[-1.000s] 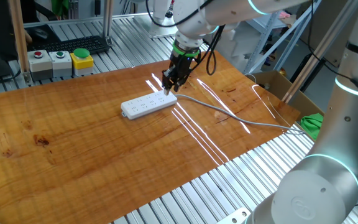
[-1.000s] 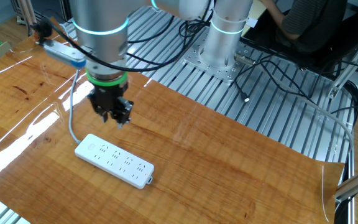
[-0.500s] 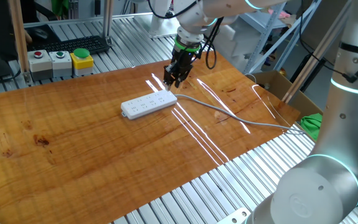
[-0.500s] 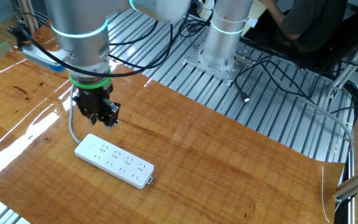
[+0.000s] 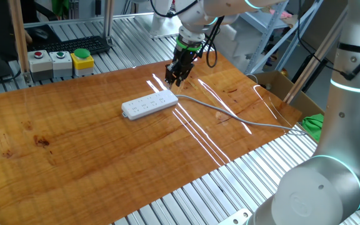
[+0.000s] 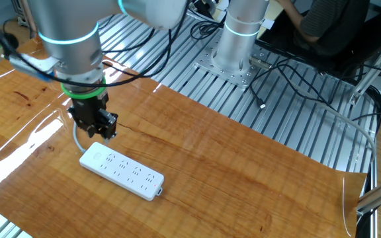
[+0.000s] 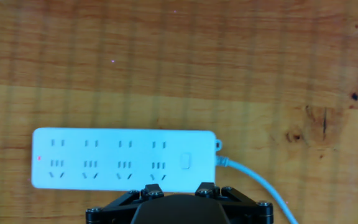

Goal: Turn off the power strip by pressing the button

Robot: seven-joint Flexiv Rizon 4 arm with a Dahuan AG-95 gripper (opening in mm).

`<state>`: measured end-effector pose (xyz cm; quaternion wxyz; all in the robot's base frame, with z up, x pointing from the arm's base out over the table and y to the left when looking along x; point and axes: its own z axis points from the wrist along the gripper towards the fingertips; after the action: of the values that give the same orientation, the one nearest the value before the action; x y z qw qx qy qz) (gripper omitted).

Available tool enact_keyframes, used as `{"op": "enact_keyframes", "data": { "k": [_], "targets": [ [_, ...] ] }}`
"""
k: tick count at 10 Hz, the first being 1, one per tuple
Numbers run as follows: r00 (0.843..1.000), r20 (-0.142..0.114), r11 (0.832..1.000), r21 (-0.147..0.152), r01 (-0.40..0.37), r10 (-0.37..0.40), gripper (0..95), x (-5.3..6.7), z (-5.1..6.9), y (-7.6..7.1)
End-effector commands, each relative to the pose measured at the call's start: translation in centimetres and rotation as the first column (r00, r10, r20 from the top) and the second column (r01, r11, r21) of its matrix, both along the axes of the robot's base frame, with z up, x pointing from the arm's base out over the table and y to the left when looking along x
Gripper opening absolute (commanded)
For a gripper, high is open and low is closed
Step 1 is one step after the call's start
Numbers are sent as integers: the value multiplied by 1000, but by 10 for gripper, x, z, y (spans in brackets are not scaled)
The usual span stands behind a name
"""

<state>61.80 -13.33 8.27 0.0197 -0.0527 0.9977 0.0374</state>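
Observation:
The white power strip (image 5: 147, 105) lies flat on the wooden table, and its grey cable (image 5: 230, 114) runs off to the right. It also shows in the other fixed view (image 6: 121, 169) and in the hand view (image 7: 123, 158). The small pale button (image 7: 185, 161) sits at its cabled end. A tiny red light (image 7: 40, 158) shows at the opposite end. My gripper (image 5: 172, 79) (image 6: 102, 134) hovers just above and beside the cabled end, apart from the strip. In the hand view only the black gripper body (image 7: 179, 202) shows at the bottom edge. The fingers are partly open and hold nothing.
Red, green and yellow-cased button boxes (image 5: 60, 59) and a black keyboard (image 5: 74, 44) stand at the back left. A cardboard box (image 5: 280, 84) and a green cloth (image 5: 314, 123) are at the right. The arm's base (image 6: 233, 63) and loose cables (image 6: 309, 79) lie beyond the table.
The gripper has shifted along the strip toward its cabled end, leftward in the other fixed view. The strip has not moved.

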Motion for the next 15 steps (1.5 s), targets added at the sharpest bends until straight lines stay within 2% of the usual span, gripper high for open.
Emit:
{"op": "enact_keyframes", "data": {
  "k": [1,7,8,9,11,13,15],
  "targets": [
    [1000,7,1000,-12,16,-15,380,-4,-2,-2],
    [1000,8,1000,-20,24,-23,380,-5,-2,-3],
    [1000,-5,999,-34,23,-23,380,-5,-1,-2],
    [999,-33,999,-37,16,-17,380,-5,-1,-2],
    [997,-54,998,-37,45,-47,380,-5,-1,-2],
    [994,-59,995,-54,84,-87,380,-5,-1,-2],
    [992,-55,993,-57,107,-111,380,-5,-1,-2]
  ]
}}
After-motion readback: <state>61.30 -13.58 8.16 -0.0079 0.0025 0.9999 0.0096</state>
